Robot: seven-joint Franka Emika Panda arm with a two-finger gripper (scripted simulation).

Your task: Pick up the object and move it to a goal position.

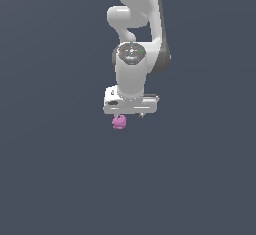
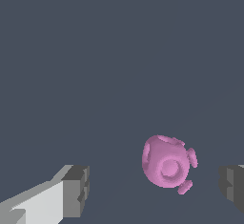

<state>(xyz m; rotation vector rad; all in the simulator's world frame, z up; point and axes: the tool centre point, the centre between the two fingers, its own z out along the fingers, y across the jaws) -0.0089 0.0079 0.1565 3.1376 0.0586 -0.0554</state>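
Observation:
The object (image 1: 119,122) is a small pink-magenta lumpy blob, just under the exterior view's left end of the white hand. My gripper (image 1: 129,114) points downward over it. In the wrist view the object (image 2: 167,162) shows between the two dark-padded fingers (image 2: 76,189), nearer one finger than the other, with a gap on both sides. The gripper (image 2: 155,188) is open and touches nothing.
A plain dark grey surface (image 1: 55,169) fills both views. The white arm (image 1: 135,24) rises above the hand at the top of the exterior view. No other objects or edges show.

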